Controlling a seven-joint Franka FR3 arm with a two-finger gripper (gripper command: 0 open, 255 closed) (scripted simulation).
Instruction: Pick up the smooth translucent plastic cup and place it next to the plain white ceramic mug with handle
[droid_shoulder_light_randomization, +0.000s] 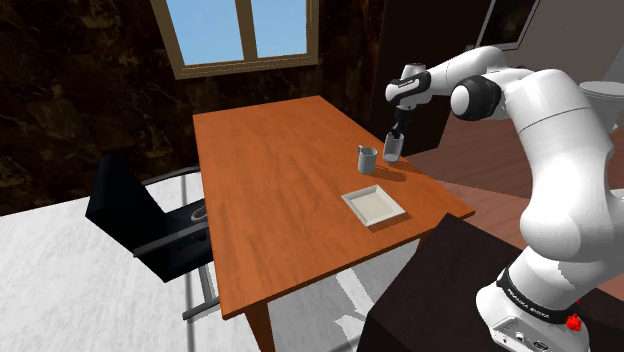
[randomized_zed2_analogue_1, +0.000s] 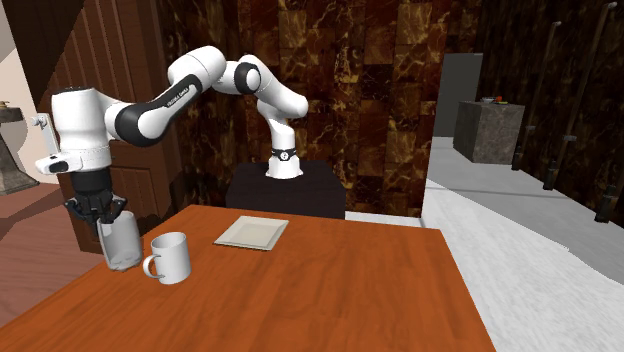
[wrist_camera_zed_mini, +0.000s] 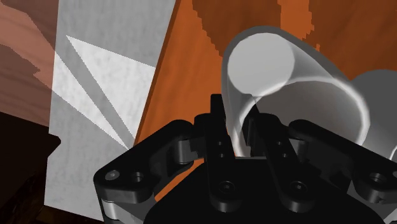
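The translucent cup (randomized_zed2_analogue_1: 122, 243) stands upright by the table's edge, a little apart from the white mug with handle (randomized_zed2_analogue_1: 171, 257). My gripper (randomized_zed2_analogue_1: 105, 222) comes down from above, shut on the cup's rim. In the wrist view the two fingers (wrist_camera_zed_mini: 219, 127) pinch the cup's near wall (wrist_camera_zed_mini: 299, 83), and the mug (wrist_camera_zed_mini: 382, 95) shows just beyond it. In the shoulder view the cup (droid_shoulder_light_randomization: 392, 150) is right of the mug (droid_shoulder_light_randomization: 366, 158), with the gripper (droid_shoulder_light_randomization: 396, 135) over it. I cannot tell whether the cup's base touches the table.
A flat white tray (droid_shoulder_light_randomization: 373, 205) lies on the orange-brown table (droid_shoulder_light_randomization: 270, 170) between the mug and the stand. A black chair (droid_shoulder_light_randomization: 150, 215) stands at the table's left side in the shoulder view. The cup is close to the table's edge.
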